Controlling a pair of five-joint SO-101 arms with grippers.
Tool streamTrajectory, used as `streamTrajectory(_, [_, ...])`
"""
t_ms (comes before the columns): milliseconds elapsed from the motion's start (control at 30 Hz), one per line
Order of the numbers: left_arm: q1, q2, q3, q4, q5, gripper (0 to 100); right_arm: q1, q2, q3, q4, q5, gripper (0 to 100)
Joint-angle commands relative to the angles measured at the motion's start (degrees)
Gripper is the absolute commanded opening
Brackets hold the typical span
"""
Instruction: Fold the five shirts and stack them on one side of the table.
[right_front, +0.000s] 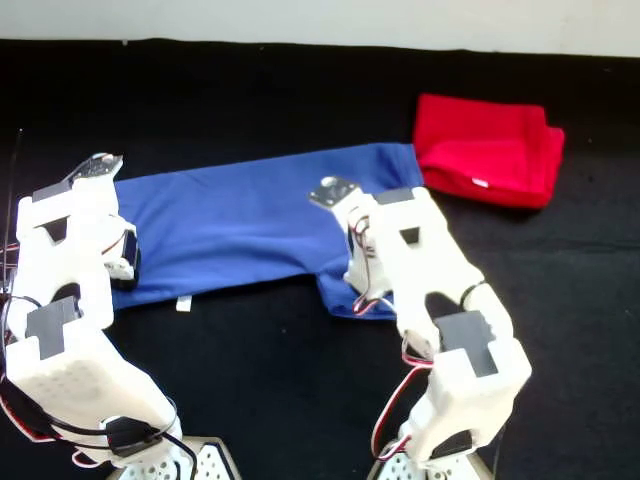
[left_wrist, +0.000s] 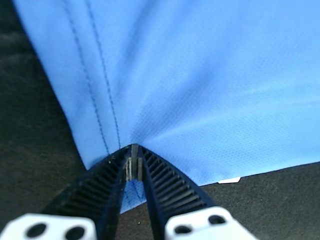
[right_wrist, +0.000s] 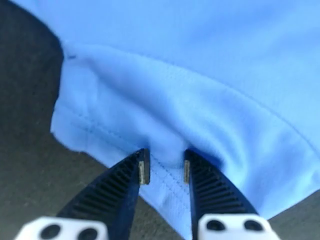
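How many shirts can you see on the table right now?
2. A blue shirt lies spread across the middle of the table, and a folded red shirt sits at the far right. Others may be hidden within the red fold.

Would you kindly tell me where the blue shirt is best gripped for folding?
Probably the near edge of the blue shirt, from the arms' side: it lies flat and spread wide, so only an edge offers cloth to pinch, as the left claw shows.
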Motion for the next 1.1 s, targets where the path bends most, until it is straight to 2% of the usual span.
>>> streamTrajectory(0, [-0.48, 0.57, 0.57, -0.44, 0.35, 1, 0.92, 0.48, -3.12, -0.22, 0.44, 13.0])
streamTrajectory(233, [-0.48, 0.57, 0.48, -0.44, 0.35, 1, -1.36, -7.43, -4.53, 10.07, -0.18, 13.4])
streamTrajectory(367, [-0.48, 0.57, 0.40, -0.53, 0.35, 1, -7.96, -12.18, -0.48, 12.79, -0.26, 16.6])
streamTrajectory(467, [-0.48, 0.57, 0.40, -0.53, 0.35, 1, -12.35, -12.09, 4.09, 10.42, -0.35, 18.8])
streamTrajectory(800, [-0.48, 0.66, 0.48, -0.44, 0.44, 1, -11.30, -1.27, 4.62, 1.80, -2.29, 18.8])
streamTrajectory(1067, [-0.48, 0.66, 0.48, -0.35, 0.44, 1, -9.45, 8.40, -3.03, 1.80, -2.29, 17.2])
